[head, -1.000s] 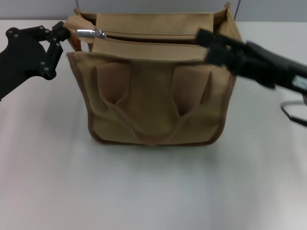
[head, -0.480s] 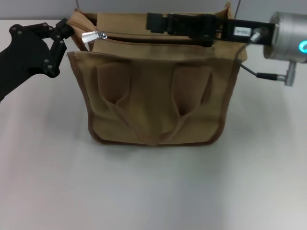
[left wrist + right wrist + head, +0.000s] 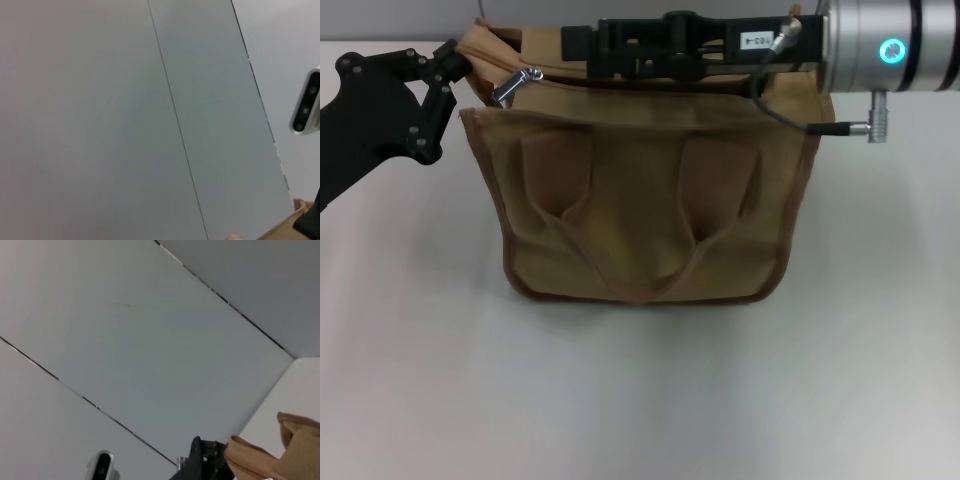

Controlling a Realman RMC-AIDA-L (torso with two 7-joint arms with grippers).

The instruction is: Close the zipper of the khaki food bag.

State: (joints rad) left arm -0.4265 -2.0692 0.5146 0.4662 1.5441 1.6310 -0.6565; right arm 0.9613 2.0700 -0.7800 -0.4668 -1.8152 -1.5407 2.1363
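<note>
The khaki food bag (image 3: pixel 640 200) stands upright on the white table, handles facing me. Its zipper (image 3: pixel 555 74) is closed along the top and mostly hidden under my right arm. The silver slider (image 3: pixel 527 75) sits at the bag's left end, its pull tab (image 3: pixel 504 91) hanging free down the front. My left gripper (image 3: pixel 453 62) is shut on the fabric end at the bag's top left corner; the right wrist view shows it (image 3: pixel 200 462) pinching that khaki fabric (image 3: pixel 250 457). My right gripper (image 3: pixel 570 46) reaches along the bag's top, its tip just right of the slider.
The white table (image 3: pixel 640 400) stretches in front of and beside the bag. A grey panelled wall (image 3: pixel 125 110) stands behind. The right arm's silver wrist (image 3: pixel 890 45) and its cable (image 3: pixel 840 127) hang over the bag's right end.
My right arm has swept left across the bag's top until its tip is near the slider. The pull tab has swung down. My left gripper has held still.
</note>
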